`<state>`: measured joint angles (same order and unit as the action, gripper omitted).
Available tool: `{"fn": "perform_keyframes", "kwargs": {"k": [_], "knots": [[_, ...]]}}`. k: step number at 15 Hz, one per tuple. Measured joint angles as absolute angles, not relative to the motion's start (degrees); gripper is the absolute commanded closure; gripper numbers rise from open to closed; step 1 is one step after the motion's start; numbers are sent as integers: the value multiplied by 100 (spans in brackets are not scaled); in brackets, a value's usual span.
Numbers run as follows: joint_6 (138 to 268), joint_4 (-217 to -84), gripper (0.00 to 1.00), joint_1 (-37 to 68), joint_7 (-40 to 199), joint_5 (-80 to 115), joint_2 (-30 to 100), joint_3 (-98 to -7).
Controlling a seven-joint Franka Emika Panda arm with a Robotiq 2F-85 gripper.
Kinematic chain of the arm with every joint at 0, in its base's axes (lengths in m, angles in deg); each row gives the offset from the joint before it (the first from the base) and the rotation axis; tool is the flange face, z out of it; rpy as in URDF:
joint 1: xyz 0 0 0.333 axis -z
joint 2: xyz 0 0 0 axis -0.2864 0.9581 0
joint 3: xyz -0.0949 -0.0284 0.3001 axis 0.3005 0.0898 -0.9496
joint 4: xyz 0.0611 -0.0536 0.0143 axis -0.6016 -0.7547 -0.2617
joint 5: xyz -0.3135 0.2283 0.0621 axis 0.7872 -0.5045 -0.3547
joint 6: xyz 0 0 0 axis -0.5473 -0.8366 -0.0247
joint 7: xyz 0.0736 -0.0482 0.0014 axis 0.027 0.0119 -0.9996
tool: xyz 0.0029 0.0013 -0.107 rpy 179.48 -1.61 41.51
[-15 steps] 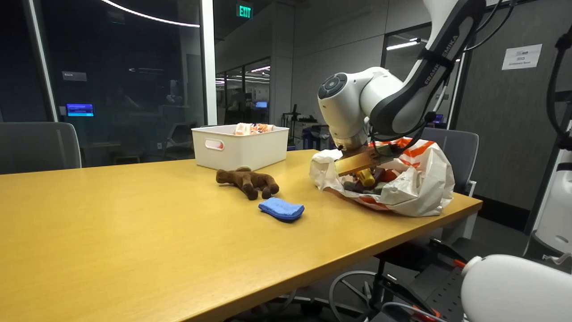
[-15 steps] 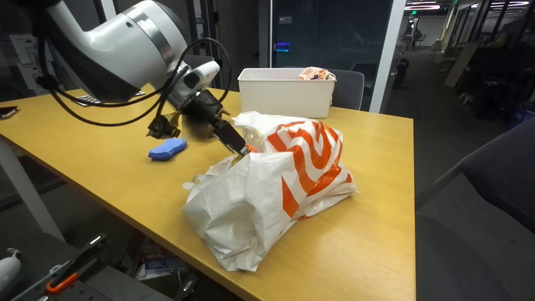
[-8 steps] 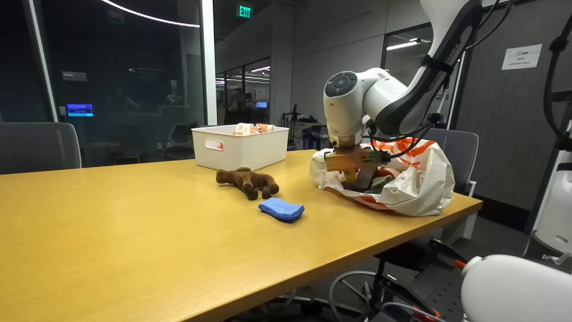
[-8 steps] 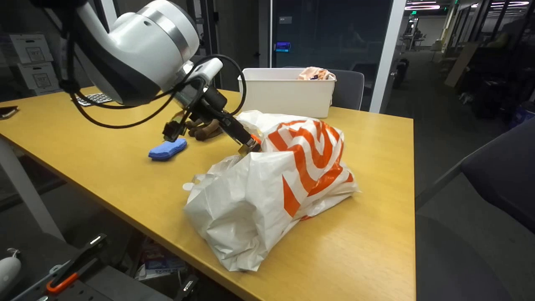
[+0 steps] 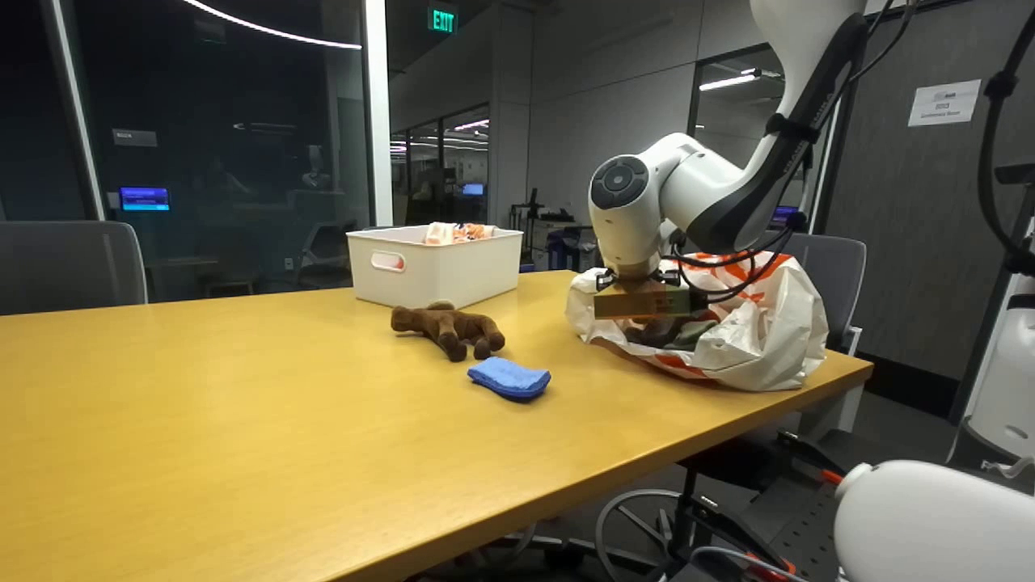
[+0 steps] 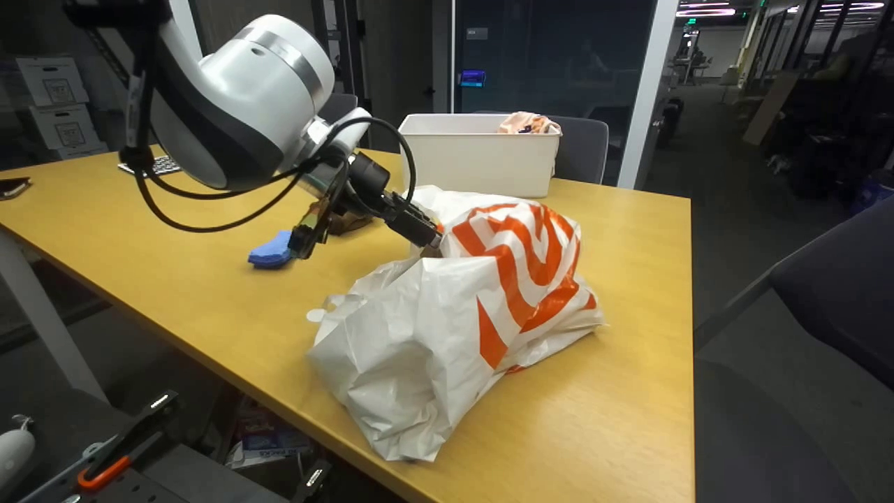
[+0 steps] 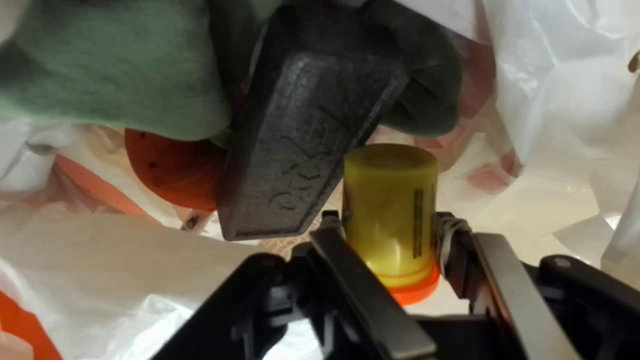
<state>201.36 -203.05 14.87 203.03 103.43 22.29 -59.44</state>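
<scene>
Wrist view only: yellow cylinder's (image 7: 382, 215) print (image 7: 418, 224)

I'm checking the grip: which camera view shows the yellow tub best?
The wrist view: the yellow tub shows nearly whole in the gripper, orange rim in sight. In both exterior views, the gripper or plastic bag gets in the way, and I cannot pick it out for certain.

One bag (image 6: 454, 321), one tub (image 6: 478, 166), one canister (image 7: 390, 215) (visible, at least).
</scene>
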Motion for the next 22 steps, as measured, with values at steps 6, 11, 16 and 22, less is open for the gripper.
{"fn": "perform_keyframes", "kwargs": {"k": [6, 11, 16, 22], "knots": [[20531, -20369, 0, 1471, 20512, 10350, 2190, -5969], [21444, -20631, 0, 1430, 19624, 9776, 1662, -5998], [22188, -20883, 0, 1131, 17773, 8768, 1047, -6171], [22173, -20064, 0, 767, 17653, 8883, 1404, -6662]]}}
